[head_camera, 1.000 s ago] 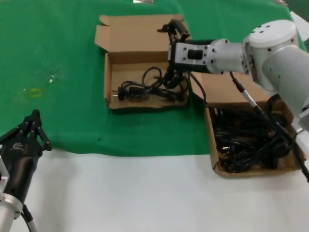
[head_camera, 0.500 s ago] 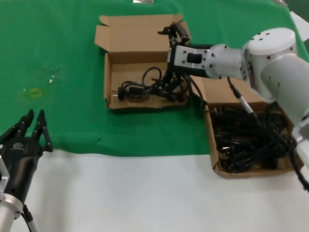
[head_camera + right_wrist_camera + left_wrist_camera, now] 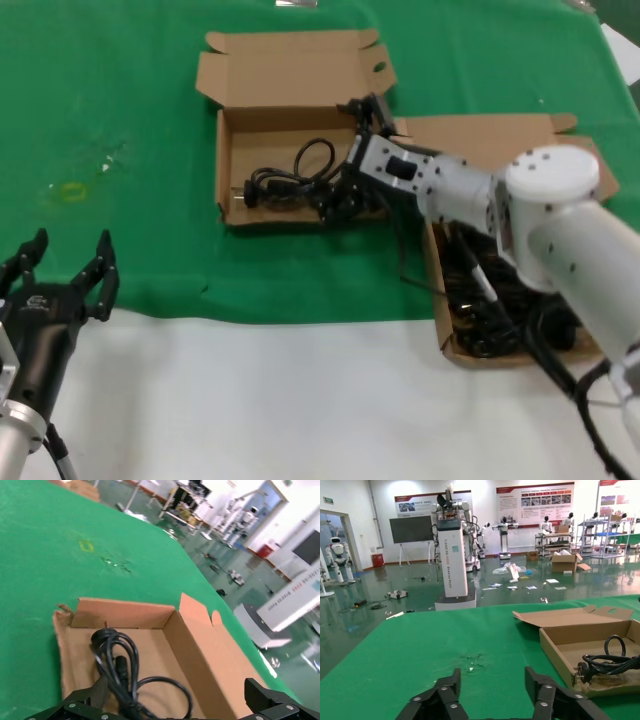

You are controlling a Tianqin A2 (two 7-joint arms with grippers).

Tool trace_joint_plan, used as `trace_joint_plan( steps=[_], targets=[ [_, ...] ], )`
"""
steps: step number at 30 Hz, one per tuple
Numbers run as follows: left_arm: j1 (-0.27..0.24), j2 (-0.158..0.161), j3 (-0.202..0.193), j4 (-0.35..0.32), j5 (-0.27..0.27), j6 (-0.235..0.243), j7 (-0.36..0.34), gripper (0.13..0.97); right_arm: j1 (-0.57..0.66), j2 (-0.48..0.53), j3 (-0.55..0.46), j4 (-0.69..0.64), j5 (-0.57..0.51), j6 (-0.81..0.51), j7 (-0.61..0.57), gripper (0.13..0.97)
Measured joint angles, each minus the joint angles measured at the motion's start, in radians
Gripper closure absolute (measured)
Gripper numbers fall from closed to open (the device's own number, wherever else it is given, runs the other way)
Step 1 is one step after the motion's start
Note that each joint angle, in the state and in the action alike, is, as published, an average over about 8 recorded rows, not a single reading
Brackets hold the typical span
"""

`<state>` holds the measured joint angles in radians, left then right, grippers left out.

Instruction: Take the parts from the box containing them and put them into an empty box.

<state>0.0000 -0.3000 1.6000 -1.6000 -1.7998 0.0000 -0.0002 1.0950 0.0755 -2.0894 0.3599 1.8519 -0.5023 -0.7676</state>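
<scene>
Right gripper (image 3: 335, 200) spread wide over a cord (image 3: 290, 185) in the ragged box (image 3: 228, 150), gripping nothing. Left gripper (image 3: 60, 272) parked at table edge, fingers apart, empty. Two boxes; smooth box (image 3: 436, 280) heaped with cords (image 3: 490, 300); no legible label.

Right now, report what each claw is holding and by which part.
Nothing is held. The right claw is open, above the far box over a power cord lying on its floor. The left claw is open, off to the side.

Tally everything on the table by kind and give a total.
Shallow brown cardboard boxes: 2, one holding a single cord and one full of cords.
Loose black power cord in the near-empty box: 1.
Tangled heap of black cords: 1, cords uncountable.
Total: 4.
</scene>
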Motion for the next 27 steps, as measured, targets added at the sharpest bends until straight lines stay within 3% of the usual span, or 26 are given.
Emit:
trace_joint_plan(
  steps=[3, 7, 15, 24, 27],
  targets=[
    [0.0, 0.0, 0.0, 0.0, 0.0, 0.0, 0.0, 0.643, -0.056, 0.011, 0.025, 0.063, -0.003, 0.026, 0.039, 0.129],
    [0.0, 0.0, 0.0, 0.0, 0.0, 0.0, 0.0, 0.643, -0.13, 0.027, 0.058, 0.147, -0.006, 0.06, 0.091, 0.129],
    [0.0, 0.0, 0.0, 0.0, 0.0, 0.0, 0.0, 0.417, -0.278, 0.057, 0.124, 0.315, -0.013, 0.127, 0.194, 0.129],
    [0.0, 0.0, 0.0, 0.0, 0.0, 0.0, 0.0, 0.25, -0.445, 0.091, 0.199, 0.504, -0.021, 0.204, 0.312, 0.129],
    [0.0, 0.0, 0.0, 0.0, 0.0, 0.0, 0.0, 0.25, -0.501, 0.103, 0.224, 0.567, -0.024, 0.23, 0.351, 0.129]
  ],
)
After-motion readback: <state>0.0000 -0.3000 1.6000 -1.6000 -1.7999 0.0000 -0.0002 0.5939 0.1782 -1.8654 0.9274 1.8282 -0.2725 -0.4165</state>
